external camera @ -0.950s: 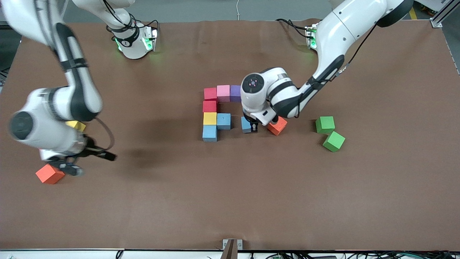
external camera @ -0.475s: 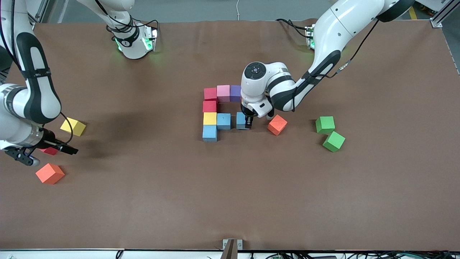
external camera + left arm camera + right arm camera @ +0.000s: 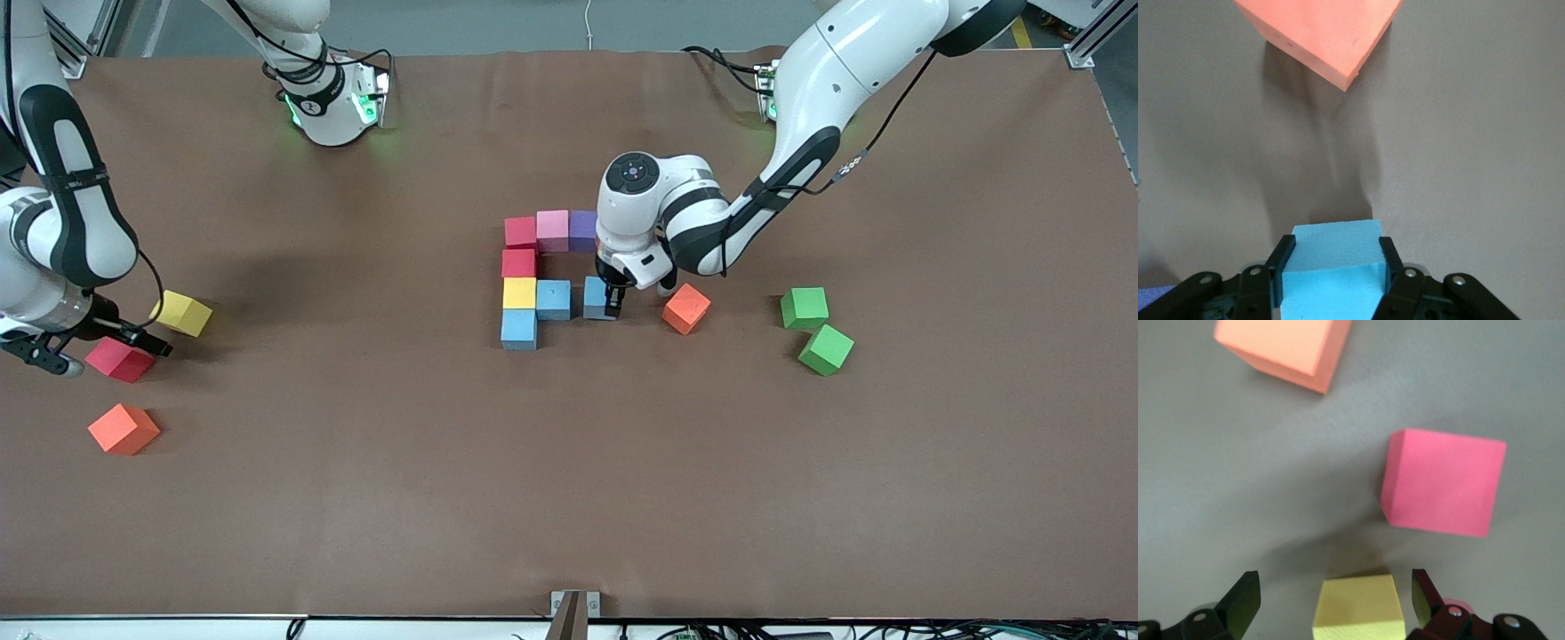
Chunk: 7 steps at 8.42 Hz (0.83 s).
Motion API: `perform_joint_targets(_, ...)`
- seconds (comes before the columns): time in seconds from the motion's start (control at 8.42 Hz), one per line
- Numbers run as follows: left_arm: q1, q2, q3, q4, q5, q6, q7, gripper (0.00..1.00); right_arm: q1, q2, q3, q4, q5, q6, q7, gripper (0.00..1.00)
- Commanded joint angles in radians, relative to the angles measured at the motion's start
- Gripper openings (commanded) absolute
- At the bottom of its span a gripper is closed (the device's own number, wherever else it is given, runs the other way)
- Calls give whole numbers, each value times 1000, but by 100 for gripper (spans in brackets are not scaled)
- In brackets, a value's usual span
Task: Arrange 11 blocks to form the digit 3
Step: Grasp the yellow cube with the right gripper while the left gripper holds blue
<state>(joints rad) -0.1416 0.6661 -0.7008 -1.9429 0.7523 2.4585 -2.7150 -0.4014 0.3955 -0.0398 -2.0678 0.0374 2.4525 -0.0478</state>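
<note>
Front view: no readable writing shows on any cube or arm. On the brown bench (image 3: 569,462) the partial digit 3 (image 3: 538,276) takes shape: red, pink and purple cubes in a row, a red, a yellow and a blue cube down one side, a second light blue cube beside the yellow. The left end effector (image 3: 612,302) is clamped on a third light blue block (image 3: 596,298) just beside that one. An orange cube (image 3: 685,308) and two green cubes (image 3: 805,308) lie toward the left arm's end. The right end effector (image 3: 84,351), fingers spread, hangs over a loose red cube (image 3: 120,359), near a yellow cube (image 3: 182,313) and another orange cube (image 3: 124,428).

Left wrist view: both fingers (image 3: 1281,263) press the light blue block's sides; the orange cube lies apart.

Right wrist view: the yellow cube sits between spread fingers (image 3: 1245,600), probably untouched.
</note>
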Motion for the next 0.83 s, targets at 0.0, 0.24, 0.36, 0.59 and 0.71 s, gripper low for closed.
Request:
perform_joint_targets(0.0, -3, 6, 0, 1, 32, 22, -60, 35, -34, -35, 24, -81, -4, 3, -3, 100)
perform_joint_targets(0.24, -22, 18, 4, 34, 27, 20, -75, 35, -34, -37, 23, -109, -2, -19, -1, 100)
perform_joint_targets(0.36, -23, 20, 4, 39, 19, 17, -77, 35, -30, -37, 23, -120, -2, -21, -4, 98)
perform_joint_targets(0.59, -33, 38, 7, 45, 13, 10, -80, 35, -24, -37, 23, -120, -11, -24, -32, 19)
perform_joint_targets(0.71, -38, 41, 10, 47, 13, 10, -97, 35, -28, -35, 23, -118, -11, -35, -103, 6)
